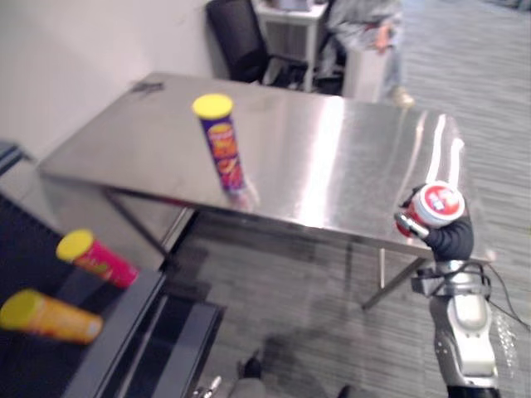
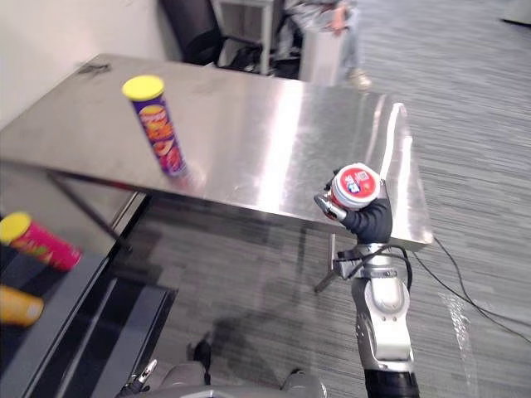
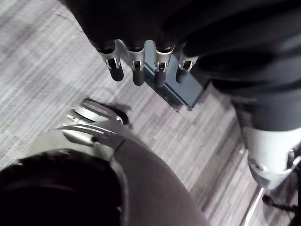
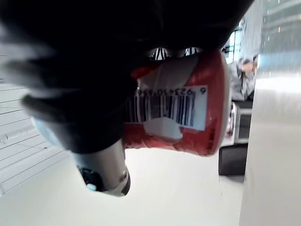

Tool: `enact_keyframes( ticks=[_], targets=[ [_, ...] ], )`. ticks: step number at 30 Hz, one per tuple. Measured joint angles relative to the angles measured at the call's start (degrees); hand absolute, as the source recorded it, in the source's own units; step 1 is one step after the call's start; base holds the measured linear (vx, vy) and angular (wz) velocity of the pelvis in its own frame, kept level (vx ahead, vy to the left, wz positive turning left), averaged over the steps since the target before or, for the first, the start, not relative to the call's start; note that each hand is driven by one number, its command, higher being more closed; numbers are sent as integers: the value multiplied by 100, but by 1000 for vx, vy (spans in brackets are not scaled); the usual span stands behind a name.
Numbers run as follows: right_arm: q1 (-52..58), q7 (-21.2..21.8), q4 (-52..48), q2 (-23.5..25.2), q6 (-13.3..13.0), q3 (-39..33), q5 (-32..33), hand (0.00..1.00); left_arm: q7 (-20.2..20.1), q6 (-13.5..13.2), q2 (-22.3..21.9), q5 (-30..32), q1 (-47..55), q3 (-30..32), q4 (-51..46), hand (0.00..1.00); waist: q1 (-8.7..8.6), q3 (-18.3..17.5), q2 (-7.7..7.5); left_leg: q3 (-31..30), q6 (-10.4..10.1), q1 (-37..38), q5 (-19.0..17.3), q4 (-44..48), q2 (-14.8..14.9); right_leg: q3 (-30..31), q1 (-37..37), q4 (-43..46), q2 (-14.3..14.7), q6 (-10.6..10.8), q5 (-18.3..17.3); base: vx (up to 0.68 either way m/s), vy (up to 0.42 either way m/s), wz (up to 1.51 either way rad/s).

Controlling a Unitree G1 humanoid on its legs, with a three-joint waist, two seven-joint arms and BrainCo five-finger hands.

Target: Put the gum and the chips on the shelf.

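Gum tub (image 2: 357, 186), red with white lid: grasped in right hand (image 2: 370, 224), fingers curled round it, by the front right corner of the steel table (image 2: 274, 124).
Chips can (image 2: 159, 128), purple, yellow lid: upright near the table's front edge.
Shelf (image 1: 116, 332): pink can (image 1: 95, 259) and orange can (image 1: 50, 317) standing on it.
Left hand (image 3: 138, 70): fingers relaxed, holding nothing, above the floor.

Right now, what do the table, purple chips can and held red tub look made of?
The table looks like brushed steel: streaky glare. The chips can seems a printed cardboard tube with a yellow plastic-looking lid. The gum tub is probably plastic, with a glossy barcoded label.
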Motion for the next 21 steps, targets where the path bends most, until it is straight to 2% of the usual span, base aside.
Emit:
enact_keyframes(
  ticks=[1,2,3,4,6,8,11,12,13,16,21],
  targets=[
    [-225,-22,35,-64,0,103,0,100,6,10,7,4,0,0,-11,0,97,47,71,29,-26,-20,-15,-372,135,-207,-92,22,78,-106,-61,-221,-183,94],
    [-311,-40,52,-98,1,162,-1,100,16,26,13,4,-1,1,-7,0,137,54,89,196,116,-33,-194,-558,224,-300,-77,-99,164,-109,-55,-200,-170,105],
    [-454,-64,59,-123,-11,158,-9,100,26,49,58,4,-83,61,23,0,185,67,-59,790,601,-174,-497,-579,298,-594,-100,-343,91,-237,33,-219,-229,132],
    [-615,-117,110,-138,-9,61,-16,100,40,77,26,0,-147,110,35,0,153,100,-102,1542,916,-552,-312,325,349,-973,-98,-382,-39,-371,93,-201,-230,138],
    [-694,-151,184,-147,-9,-89,-19,100,40,124,-20,3,-80,116,32,0,171,101,-68,2315,1068,-636,-285,1624,554,-1369,-29,-351,-83,-416,109,-115,-165,119],
    [-637,-279,202,-146,-12,-316,-21,100,39,160,-39,20,-20,122,33,0,36,2,82,3035,1063,-370,-923,2466,762,-2138,146,-289,-171,-444,92,-118,-68,162],
    [-627,-352,212,-152,-10,-566,-26,100,21,161,-77,64,-101,229,36,0,-29,-67,194,3433,1024,-244,-1076,2454,834,-2841,166,-89,-453,-409,111,-100,67,141],
    [-625,-353,227,-149,-3,-624,-33,100,17,160,-101,75,-104,352,37,0,-21,-79,241,3478,1001,-307,-1058,2326,761,-3019,205,-49,-500,-359,140,-85,151,129],
    [-620,-345,231,-140,18,-654,-46,100,20,163,-99,77,-104,448,37,0,-38,-127,229,3363,961,-331,-1034,2026,554,-3202,235,-108,-526,-264,203,-88,164,104],
    [-667,-276,232,-136,41,-677,-246,100,18,165,-108,119,-99,525,109,0,-13,-188,225,3041,803,-330,-951,1014,119,-3727,221,-292,-571,-232,429,-87,189,96],
    [-571,-295,278,-41,108,-751,-363,100,18,253,-166,299,11,524,270,0,-13,-196,141,2949,993,-65,-564,222,-365,-3847,338,-384,-753,-222,824,-71,138,35]
  ],
)
